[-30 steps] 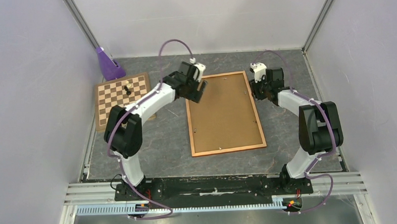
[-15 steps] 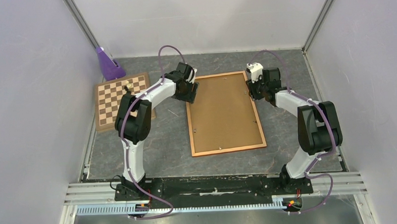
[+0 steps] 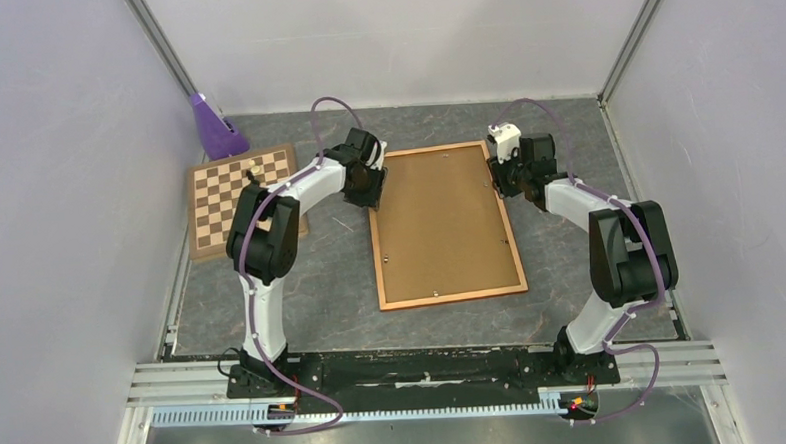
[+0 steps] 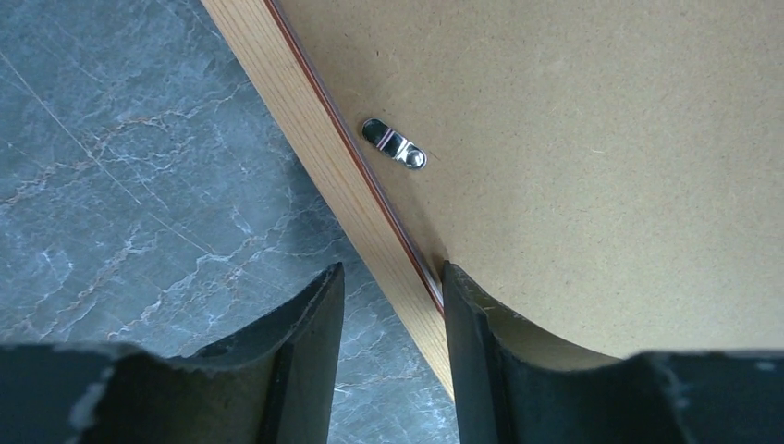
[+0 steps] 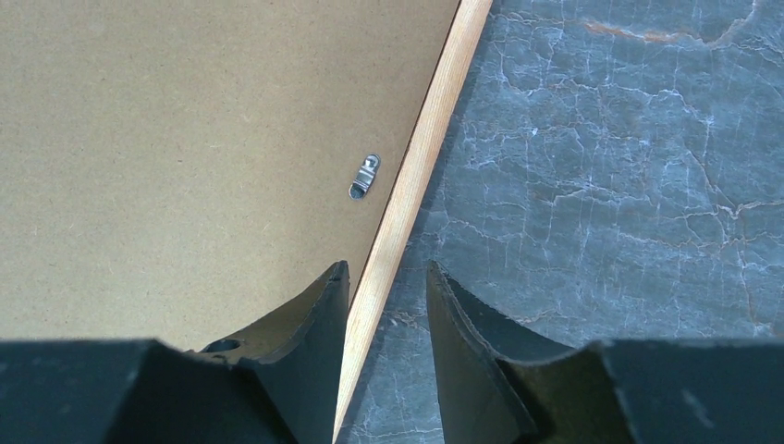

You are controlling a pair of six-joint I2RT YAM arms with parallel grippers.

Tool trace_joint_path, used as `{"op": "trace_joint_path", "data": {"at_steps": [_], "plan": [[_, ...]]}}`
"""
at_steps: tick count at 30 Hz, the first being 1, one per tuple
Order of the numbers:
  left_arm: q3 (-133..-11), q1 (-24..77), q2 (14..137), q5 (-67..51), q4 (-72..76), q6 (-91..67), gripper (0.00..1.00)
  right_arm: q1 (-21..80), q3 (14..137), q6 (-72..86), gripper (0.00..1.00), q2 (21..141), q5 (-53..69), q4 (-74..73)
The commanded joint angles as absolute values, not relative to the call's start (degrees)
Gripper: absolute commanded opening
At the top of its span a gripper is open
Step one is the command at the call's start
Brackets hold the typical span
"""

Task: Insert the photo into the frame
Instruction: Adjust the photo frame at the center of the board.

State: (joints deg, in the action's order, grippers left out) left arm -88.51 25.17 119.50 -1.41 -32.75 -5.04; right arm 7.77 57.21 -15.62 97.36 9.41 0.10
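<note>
Straddling frame rails, left pincer and right pincer both ajar; grey marbled table, pale walls.

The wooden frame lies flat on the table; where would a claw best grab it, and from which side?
Probably a long side rail, from straight above, a finger either side. The frame lies flat, too wide to span; only its thin rails fit. The left claw and right claw each straddle one.

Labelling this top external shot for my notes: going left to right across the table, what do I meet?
chessboard → left claw → frame → right claw
</note>
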Motion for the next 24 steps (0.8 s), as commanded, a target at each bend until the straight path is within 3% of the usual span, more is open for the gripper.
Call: {"op": "trace_joint_path", "data": {"at_steps": [1,14,18,24], "plan": [[-86.6,24.3,117.9,-2.7,-32.3,-8.8,0.47,8.0,57.4,-15.7,0.40,97.2,10.2,2.4],[-90.5,23.2,119.9,-3.7,-33.4,-7.5,0.24,8.1,56.6,-16.3,0.39,96.1,9.7,2.1],[-92.3,22.9,121.0,-3.3,-34.3,-6.2,0.08,8.0,56.4,-16.5,0.39,96.1,9.4,2.0],[-92.1,22.9,121.5,-5.1,-34.3,-7.3,0.02,8.0,56.8,-16.6,0.39,96.5,10.0,1.9]]}}
